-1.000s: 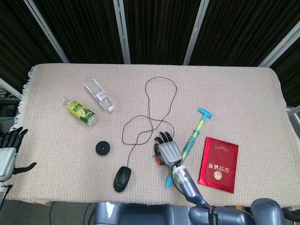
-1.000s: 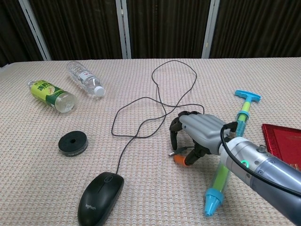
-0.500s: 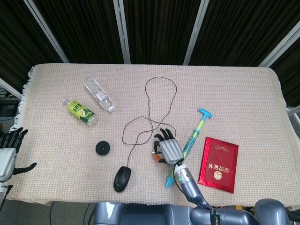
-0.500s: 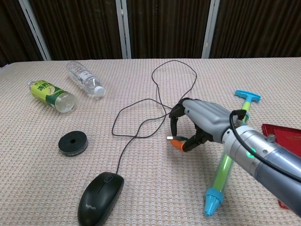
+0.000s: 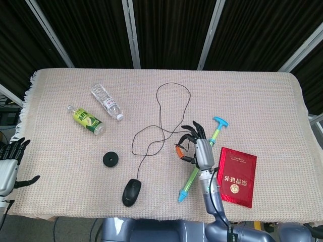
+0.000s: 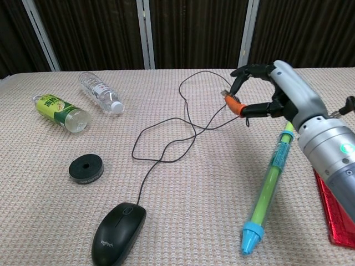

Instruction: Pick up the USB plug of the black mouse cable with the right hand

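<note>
A black mouse [image 5: 131, 192] [image 6: 118, 233] lies near the table's front edge. Its thin black cable [image 5: 160, 108] [image 6: 191, 130] loops across the cloth toward the far side and back. My right hand [image 5: 198, 148] [image 6: 277, 94] is raised above the table and pinches the USB plug [image 5: 177, 150] [image 6: 232, 101], black with a metal tip, between thumb and a finger. The cable end rises from the cloth to the plug. My left hand [image 5: 9, 161] sits off the table's left edge, open, holding nothing.
A green and blue syringe-like toy [image 5: 201, 159] [image 6: 273, 178] lies under my right forearm. A red booklet [image 5: 235, 176] lies to its right. Two plastic bottles [image 5: 87, 121] [image 5: 106, 101] lie at the left, with a black tape roll [image 5: 110, 159] in front.
My right hand has lifted off the cloth with the USB plug pinched in it, rising and moving to the right. The cable end now hangs up from the table.
</note>
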### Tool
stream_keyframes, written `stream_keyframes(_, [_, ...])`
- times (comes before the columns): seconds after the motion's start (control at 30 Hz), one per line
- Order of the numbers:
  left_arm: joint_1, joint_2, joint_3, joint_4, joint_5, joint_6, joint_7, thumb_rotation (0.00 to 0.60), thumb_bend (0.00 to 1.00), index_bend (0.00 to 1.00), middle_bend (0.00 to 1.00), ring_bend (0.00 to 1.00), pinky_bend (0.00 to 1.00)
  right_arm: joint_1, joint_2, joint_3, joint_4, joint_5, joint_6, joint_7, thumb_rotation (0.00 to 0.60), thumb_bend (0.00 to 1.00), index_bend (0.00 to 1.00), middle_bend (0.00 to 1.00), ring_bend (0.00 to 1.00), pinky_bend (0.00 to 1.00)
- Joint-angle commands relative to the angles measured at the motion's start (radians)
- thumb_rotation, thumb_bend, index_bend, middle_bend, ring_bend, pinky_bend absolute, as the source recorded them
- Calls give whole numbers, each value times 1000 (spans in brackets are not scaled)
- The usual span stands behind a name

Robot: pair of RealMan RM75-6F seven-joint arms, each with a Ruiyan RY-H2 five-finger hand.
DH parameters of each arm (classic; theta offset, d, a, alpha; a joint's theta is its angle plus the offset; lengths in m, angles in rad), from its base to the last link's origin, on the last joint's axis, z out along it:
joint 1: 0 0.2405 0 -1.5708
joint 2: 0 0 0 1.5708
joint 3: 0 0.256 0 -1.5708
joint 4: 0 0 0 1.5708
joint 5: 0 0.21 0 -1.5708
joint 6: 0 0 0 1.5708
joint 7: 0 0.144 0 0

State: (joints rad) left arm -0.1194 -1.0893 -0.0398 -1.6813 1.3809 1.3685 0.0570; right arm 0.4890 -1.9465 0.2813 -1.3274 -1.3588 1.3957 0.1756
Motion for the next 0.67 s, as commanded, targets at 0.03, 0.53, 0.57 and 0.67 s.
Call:
stream_keyframes(0.03, [0,0,0,-2,-1,0,4,600,89,0,0,0,0,-66,-42,-4,70,-44,110,178,600,372,622,221,0,0])
stream_keyframes(0.53, [1,-3,-5,-3,-17,-1,8,600,91,0,0,0,0,-136,-142,-15,206,-52,196,364,600,371,623,214,0,0])
stream_keyframes(0.57, [1,-2,-4,-4,-16,-1,7,600,93,0,0,0,0,-137,-145,-16,208,-56,199,366,600,371,623,213,0,0])
stream_keyframes(0.67, [2,1,-3,-6,-11,1,2,600,92,0,0,0,0,-141,-154,-21,217,-66,207,370,600,370,623,212,0,0])
